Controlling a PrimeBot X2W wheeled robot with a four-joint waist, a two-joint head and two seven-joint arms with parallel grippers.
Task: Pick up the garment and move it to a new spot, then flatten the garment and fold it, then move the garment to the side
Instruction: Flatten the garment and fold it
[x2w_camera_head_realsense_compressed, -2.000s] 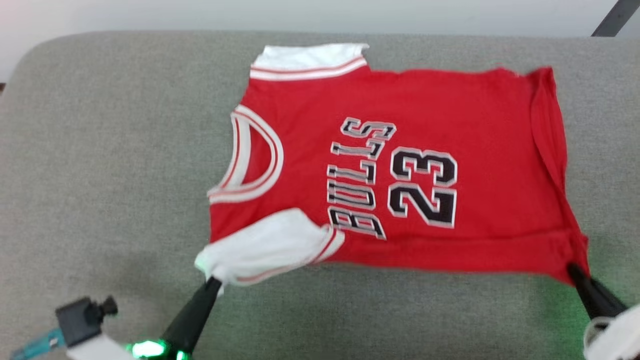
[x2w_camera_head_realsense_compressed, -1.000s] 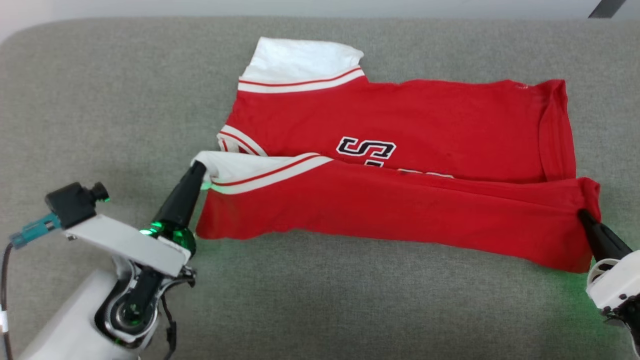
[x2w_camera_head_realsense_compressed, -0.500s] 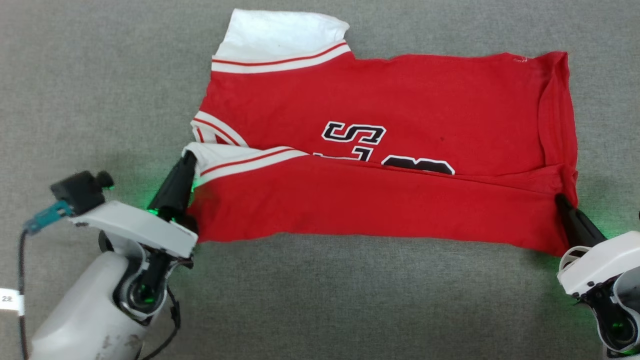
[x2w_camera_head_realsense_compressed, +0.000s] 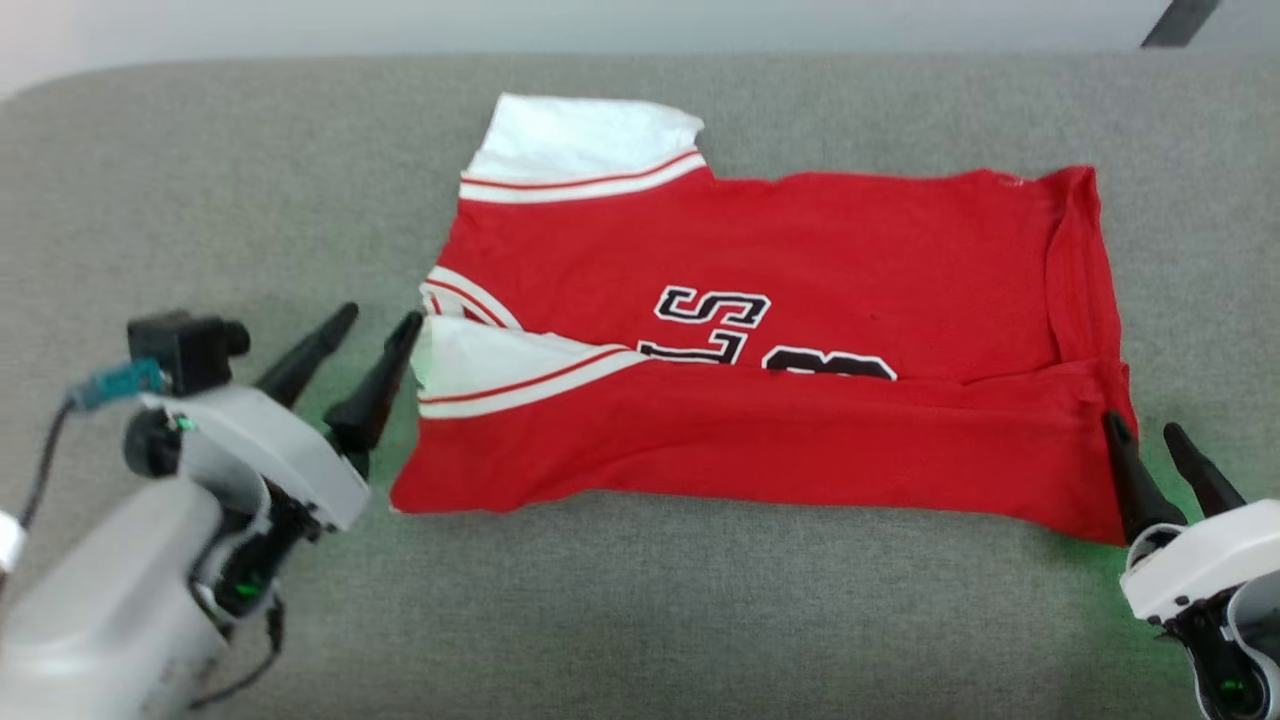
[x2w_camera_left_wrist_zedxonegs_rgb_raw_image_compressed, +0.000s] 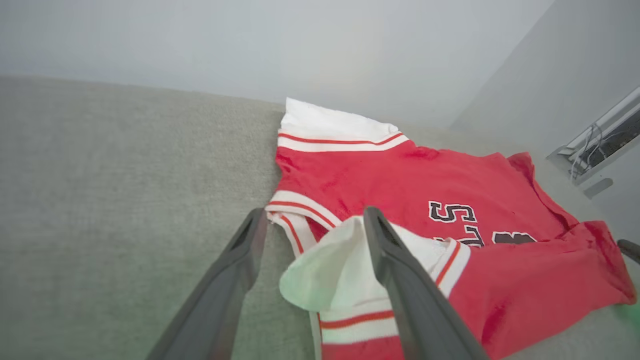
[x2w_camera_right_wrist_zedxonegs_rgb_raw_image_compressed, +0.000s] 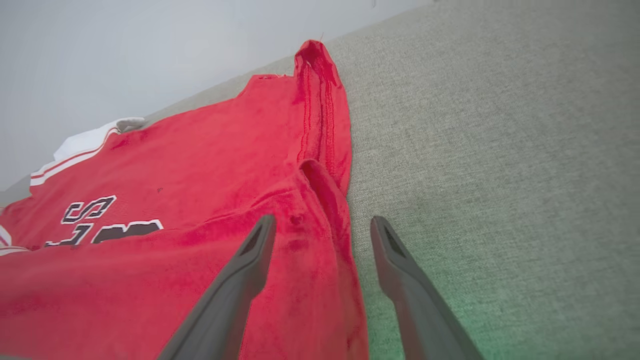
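The red garment (x2w_camera_head_realsense_compressed: 760, 330) lies on the grey cushion (x2w_camera_head_realsense_compressed: 200, 200), its near part folded over so only the top of the black lettering shows. One white sleeve (x2w_camera_head_realsense_compressed: 570, 140) sticks out at the far left, and another white sleeve (x2w_camera_head_realsense_compressed: 480, 370) lies on the fold. My left gripper (x2w_camera_head_realsense_compressed: 378, 318) stands open just left of that near sleeve. In the left wrist view the gripper (x2w_camera_left_wrist_zedxonegs_rgb_raw_image_compressed: 314, 214) has the sleeve's white edge (x2w_camera_left_wrist_zedxonegs_rgb_raw_image_compressed: 340, 270) lying loose by its right finger. My right gripper (x2w_camera_head_realsense_compressed: 1141, 427) is open at the garment's near right corner, and in the right wrist view the gripper (x2w_camera_right_wrist_zedxonegs_rgb_raw_image_compressed: 322, 220) has the red hem (x2w_camera_right_wrist_zedxonegs_rgb_raw_image_compressed: 320, 195) lying slack between the fingers.
The grey cushion stretches wide on every side of the garment, with a pale wall (x2w_camera_head_realsense_compressed: 640, 20) behind its far edge. A dark slanted bar (x2w_camera_head_realsense_compressed: 1180, 20) shows at the top right. A small black camera mount (x2w_camera_head_realsense_compressed: 185, 340) sits on my left wrist.
Both grippers carried the near edge away from me, folding it over the lettering, then opened and let go. The head camera has also shifted.
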